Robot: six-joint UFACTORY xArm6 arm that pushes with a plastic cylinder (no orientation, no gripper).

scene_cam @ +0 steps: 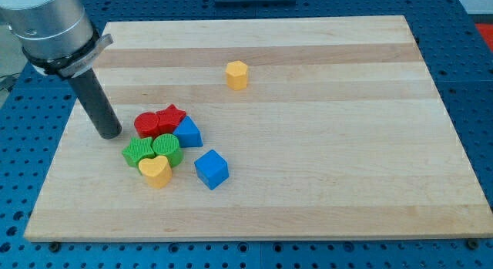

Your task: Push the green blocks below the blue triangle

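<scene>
1. Two green blocks [152, 151] sit touching at the cluster's left, at about 8 o'clock from the blue triangle [189, 133] — beside it, not yet below.
2. My tip [110, 134] — a bare rod with no fingers, holding nothing — rests at 10 o'clock of the greens, just apart.
3. Best to push toward 4 o'clock, slowly: the yellow heart [156, 171] touches them below, and the red blocks [159, 121] crowd above.
</scene>
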